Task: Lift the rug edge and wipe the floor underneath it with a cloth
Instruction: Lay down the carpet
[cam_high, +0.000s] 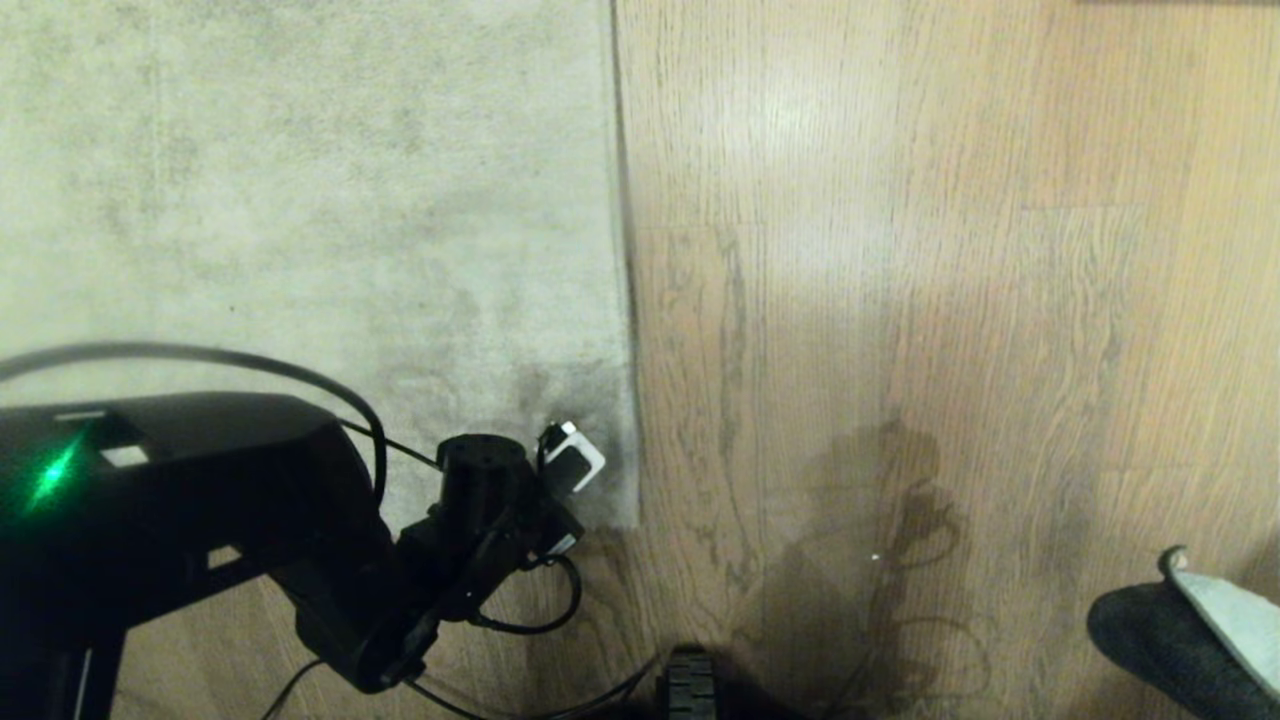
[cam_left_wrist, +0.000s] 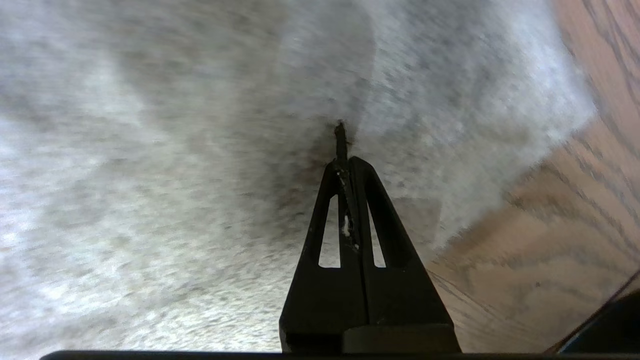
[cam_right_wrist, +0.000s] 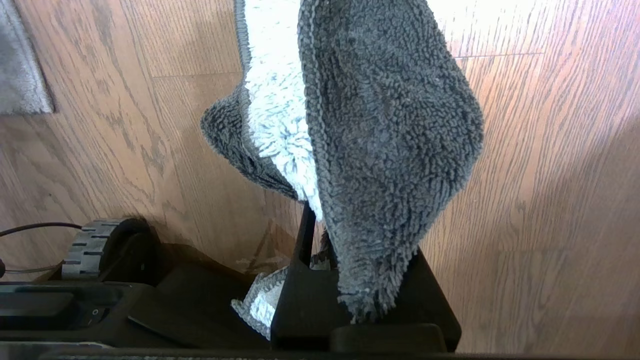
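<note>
The pale grey-beige rug (cam_high: 300, 200) lies flat over the left half of the head view, its straight edge running down to a near corner (cam_high: 622, 515). Light brown plank floor (cam_high: 900, 300) fills the right half. My left gripper (cam_left_wrist: 342, 131) is shut, and its tips press on the rug (cam_left_wrist: 150, 175) just inside that corner. No fold shows between the fingers, and I cannot tell whether pile is caught. My right gripper (cam_right_wrist: 320, 220) is shut on the dark grey and pale cloth (cam_right_wrist: 380, 125), which hangs over the floor (cam_right_wrist: 550, 175) at the right (cam_high: 1180, 630).
My base's front wheel (cam_high: 688, 685) and loose black cables (cam_high: 530, 620) sit at the near edge, beside the left arm (cam_high: 200, 490). The arm's shadow falls on the planks to the right of the rug corner.
</note>
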